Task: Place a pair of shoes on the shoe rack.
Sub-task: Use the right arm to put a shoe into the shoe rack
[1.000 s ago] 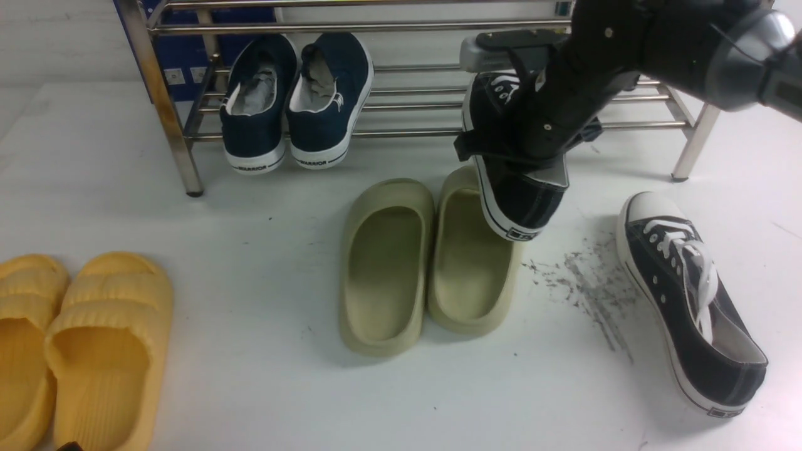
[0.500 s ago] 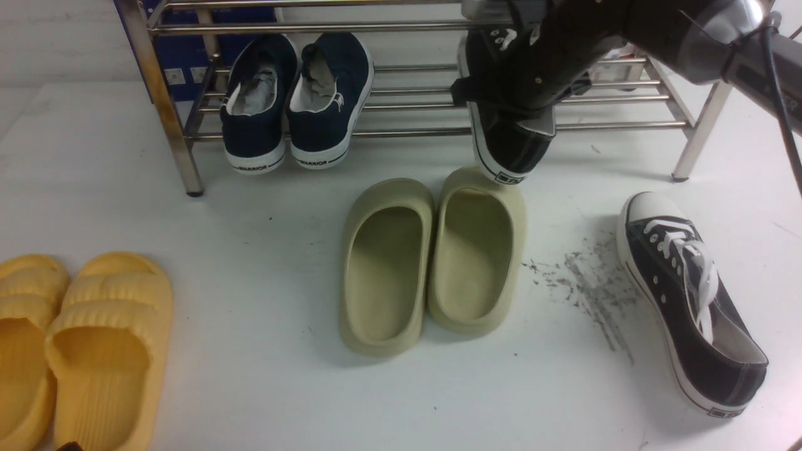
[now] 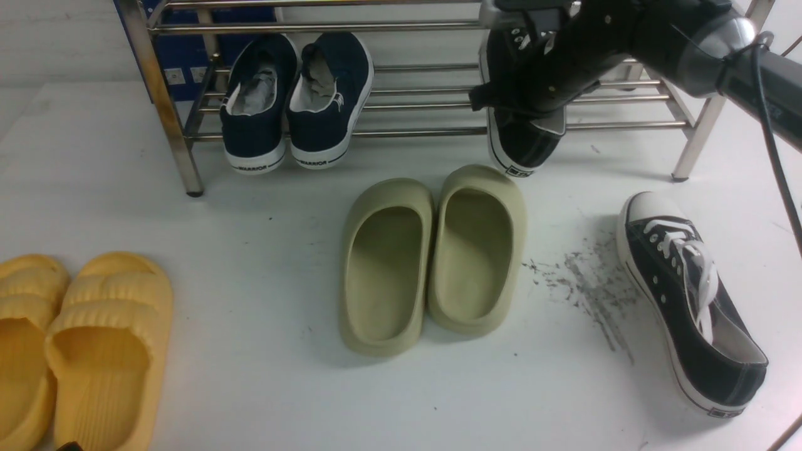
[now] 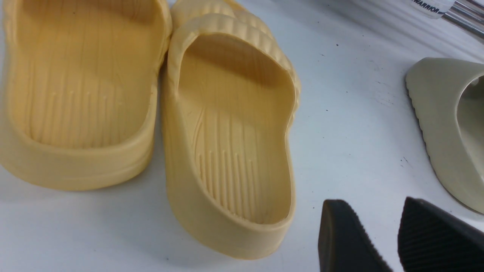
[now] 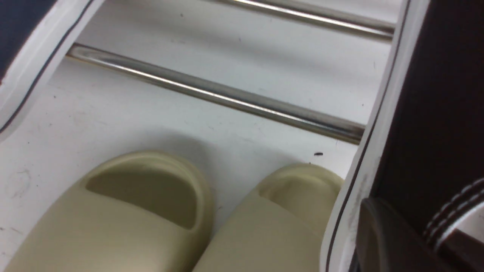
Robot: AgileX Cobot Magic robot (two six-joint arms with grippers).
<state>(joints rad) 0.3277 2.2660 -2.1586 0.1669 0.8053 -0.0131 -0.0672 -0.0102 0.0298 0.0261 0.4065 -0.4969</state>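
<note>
The right pincer (image 3: 531,106) clamps a black canvas sneaker (image 3: 523,147), white-laced and white-soled, at the rack's (image 3: 407,131) lower right bars, heel jutting nearward. Its mate (image 3: 689,300) lies on the tabletop (image 3: 250,250), near right. The left pincer (image 4: 372,215) hangs with its fingers apart.

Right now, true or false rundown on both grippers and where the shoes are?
1. The right gripper grips one black sneaker at the shoe rack. True.
2. The second black sneaker sits on the rack. False: it lies on the white surface, right of the olive slides.
3. The navy sneakers rest on the rack's lower bars. True.
4. The left gripper holds a yellow slide. False: it is open and empty, beside the yellow slides.
</note>
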